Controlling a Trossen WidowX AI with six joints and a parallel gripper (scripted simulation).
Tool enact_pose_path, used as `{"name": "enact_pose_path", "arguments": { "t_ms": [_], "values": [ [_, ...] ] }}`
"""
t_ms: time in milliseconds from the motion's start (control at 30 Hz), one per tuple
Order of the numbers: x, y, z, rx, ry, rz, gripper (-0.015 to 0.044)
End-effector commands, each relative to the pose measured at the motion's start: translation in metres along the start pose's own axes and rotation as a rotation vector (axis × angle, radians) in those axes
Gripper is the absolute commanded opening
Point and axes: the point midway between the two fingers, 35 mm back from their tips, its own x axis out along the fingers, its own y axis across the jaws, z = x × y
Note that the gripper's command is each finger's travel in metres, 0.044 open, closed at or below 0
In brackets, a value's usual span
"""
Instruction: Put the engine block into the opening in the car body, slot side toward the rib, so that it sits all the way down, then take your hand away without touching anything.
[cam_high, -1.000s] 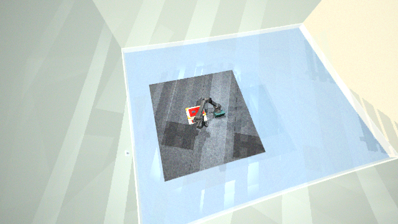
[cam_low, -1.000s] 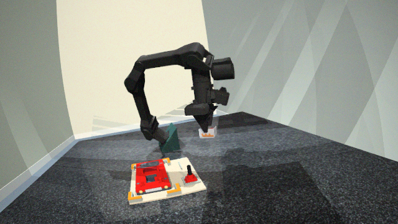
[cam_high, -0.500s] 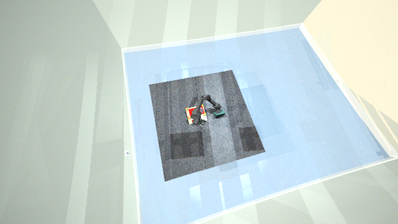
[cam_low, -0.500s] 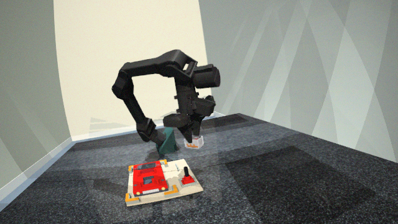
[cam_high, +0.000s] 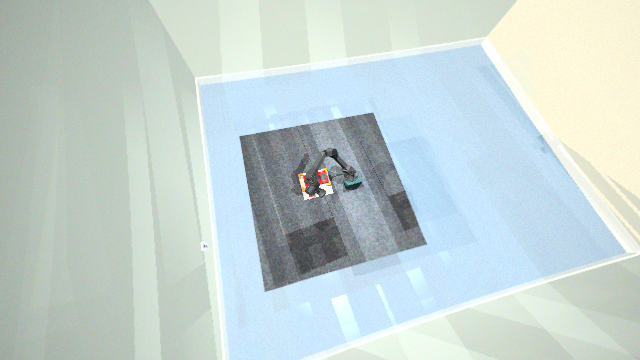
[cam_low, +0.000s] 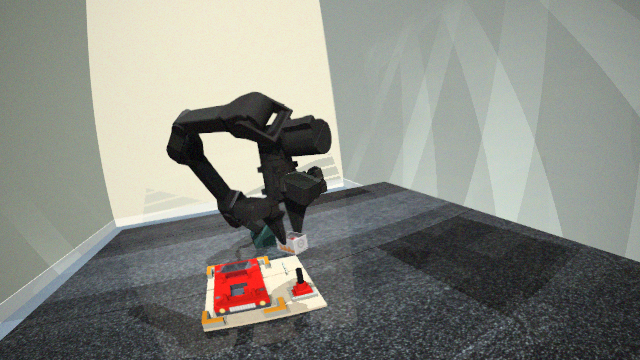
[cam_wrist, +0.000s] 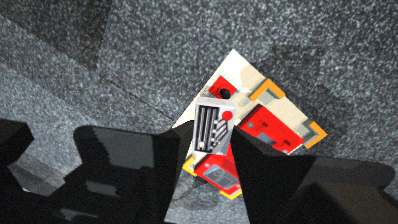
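My gripper (cam_low: 292, 238) (cam_wrist: 212, 126) is shut on the engine block (cam_low: 298, 245) (cam_wrist: 202, 145), a pale grey block with dark stripes and a red dot on top. In the exterior view the block hangs above and behind the board, clear of the car. The red car body (cam_low: 218, 295) (cam_wrist: 260, 117) lies on the cream board (cam_low: 282, 275) (cam_wrist: 235, 61) between orange corner brackets. Its opening (cam_low: 238, 289) is free. In the wrist view the block and a finger hide part of the car body. The rib and the slot's direction cannot be made out.
A red piece with an upright black lever (cam_low: 300, 276) (cam_wrist: 225, 93) stands on the board beside the car. The arm's teal base mount (cam_high: 353, 184) (cam_low: 261, 238) stands behind the board. The dark mat (cam_high: 370, 225) (cam_low: 400, 295) lies under everything.
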Motion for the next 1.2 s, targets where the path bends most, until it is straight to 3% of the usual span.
{"name": "enact_pose_path", "arguments": {
  "t_ms": [0, 1167],
  "values": [
    [0.002, -0.013, -0.006, 0.057, -0.008, -0.002, 0.0000],
    [0.040, -0.098, -0.068, 0.520, 0.006, -0.035, 0.0000]
  ]
}}
